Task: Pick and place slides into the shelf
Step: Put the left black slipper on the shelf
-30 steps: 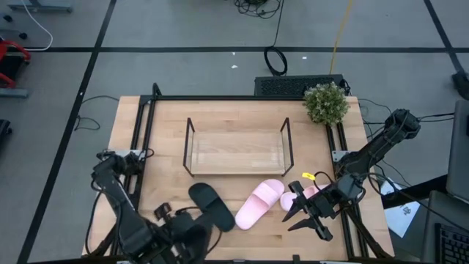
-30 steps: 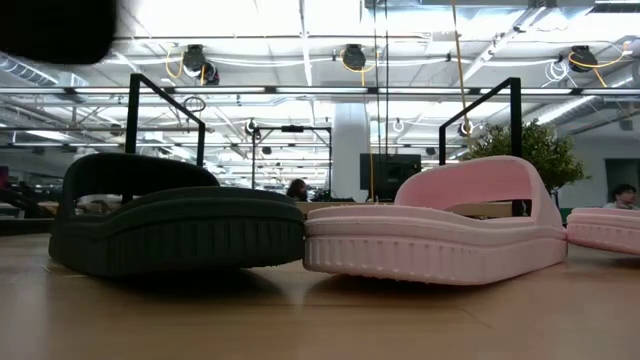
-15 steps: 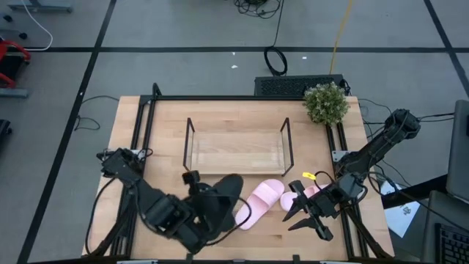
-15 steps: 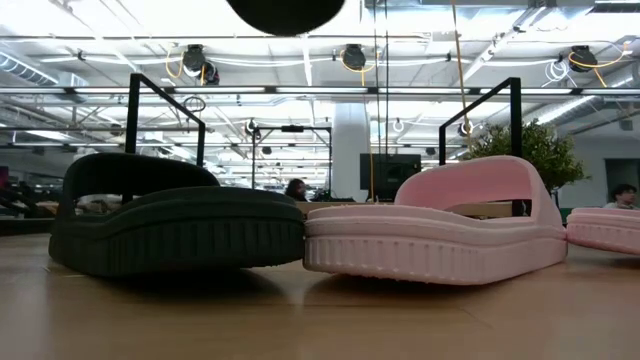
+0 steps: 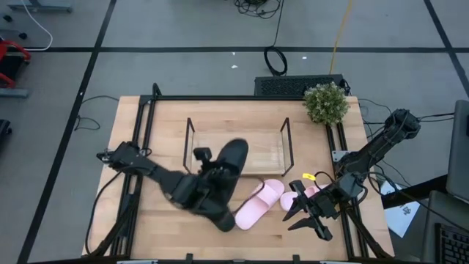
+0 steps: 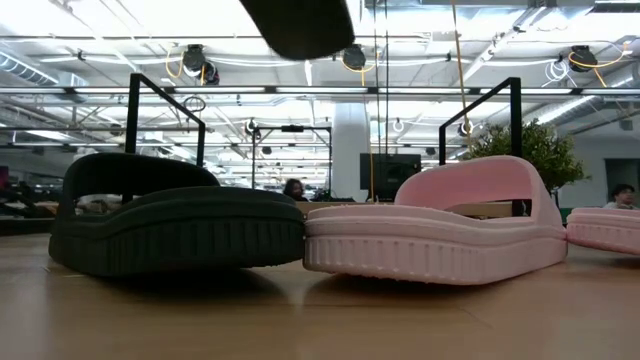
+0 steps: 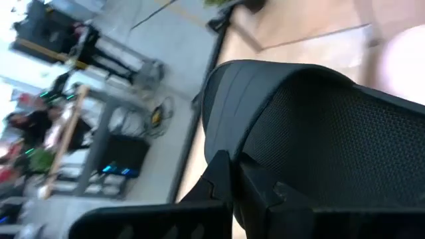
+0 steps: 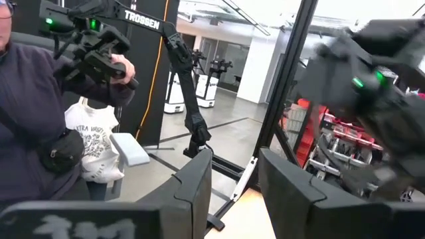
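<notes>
My left gripper (image 5: 209, 180) is shut on a black slide (image 5: 233, 160), which hangs in the air over the shelf's near edge and shows at the top of the low view (image 6: 297, 25) and large in the left wrist view (image 7: 312, 126). The shelf (image 5: 253, 143) is a wooden board with black wire ends. The second black slide (image 5: 220, 217) (image 6: 175, 225) rests sole-down on the table below my left arm. One pink slide (image 5: 258, 202) (image 6: 440, 235) lies beside it. The other pink slide (image 5: 308, 192) (image 6: 605, 230) lies by my open right gripper (image 5: 302, 218) (image 8: 236, 192). My left gripper holds the black slide by its end nearest the arm (image 5: 218, 176), coming from the table's left and near side. In the left wrist view a finger (image 7: 222, 179) lies against the slide's textured face (image 7: 292, 166). The slide is lifted clear of the table and points toward the shelf.
A potted plant (image 5: 326, 103) stands at the table's far right corner. A black frame (image 5: 146, 125) runs along the table's sides. A person (image 8: 40, 113) holding a controller arm stands beyond the table in the right wrist view. Bare wood lies left of the shelf.
My left arm has swung from the table's near edge toward the far edge and right, carrying the black slide through the air until it is over the shelf's near edge. The slides on the table and my right arm have kept still.
</notes>
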Robot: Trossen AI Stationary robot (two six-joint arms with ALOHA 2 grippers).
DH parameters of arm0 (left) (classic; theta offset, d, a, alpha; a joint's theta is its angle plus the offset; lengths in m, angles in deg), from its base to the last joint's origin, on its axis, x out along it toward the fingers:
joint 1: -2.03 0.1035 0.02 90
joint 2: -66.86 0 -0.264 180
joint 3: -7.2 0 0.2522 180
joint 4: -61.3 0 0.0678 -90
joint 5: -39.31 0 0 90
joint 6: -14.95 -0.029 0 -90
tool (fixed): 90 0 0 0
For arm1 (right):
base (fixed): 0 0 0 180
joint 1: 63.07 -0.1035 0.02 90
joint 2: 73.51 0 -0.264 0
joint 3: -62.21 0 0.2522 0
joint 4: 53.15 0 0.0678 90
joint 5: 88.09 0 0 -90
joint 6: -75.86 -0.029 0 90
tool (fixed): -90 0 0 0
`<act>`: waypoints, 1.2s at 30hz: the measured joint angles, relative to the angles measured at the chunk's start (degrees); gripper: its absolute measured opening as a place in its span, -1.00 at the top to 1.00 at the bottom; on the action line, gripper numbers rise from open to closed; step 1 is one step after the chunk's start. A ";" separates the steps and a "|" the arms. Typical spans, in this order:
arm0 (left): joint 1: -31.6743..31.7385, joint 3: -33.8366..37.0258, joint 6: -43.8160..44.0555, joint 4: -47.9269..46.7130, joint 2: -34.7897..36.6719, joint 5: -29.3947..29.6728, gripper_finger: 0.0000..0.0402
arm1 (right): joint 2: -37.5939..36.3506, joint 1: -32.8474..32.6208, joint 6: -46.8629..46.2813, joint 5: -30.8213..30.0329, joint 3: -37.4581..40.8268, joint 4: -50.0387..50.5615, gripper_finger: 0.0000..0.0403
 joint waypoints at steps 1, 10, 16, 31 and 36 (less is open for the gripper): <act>1.02 0.82 -0.37 0.01 -0.01 0.43 1.00 | 0.00 0.00 0.00 0.00 0.00 0.13 0.42; 8.06 10.69 0.50 0.01 -0.01 1.04 1.00 | 0.00 0.02 -0.17 -6.88 0.00 1.71 0.42; 8.89 20.51 5.00 0.06 1.89 0.74 1.00 | -0.02 0.02 0.02 -8.97 0.00 4.10 0.42; 5.09 40.39 10.12 10.65 14.72 0.84 1.00 | -0.02 0.11 4.13 -10.51 0.00 1.62 0.42; 7.51 43.10 9.82 10.66 14.45 1.09 1.00 | -0.04 0.11 4.65 -10.46 0.00 -0.03 0.42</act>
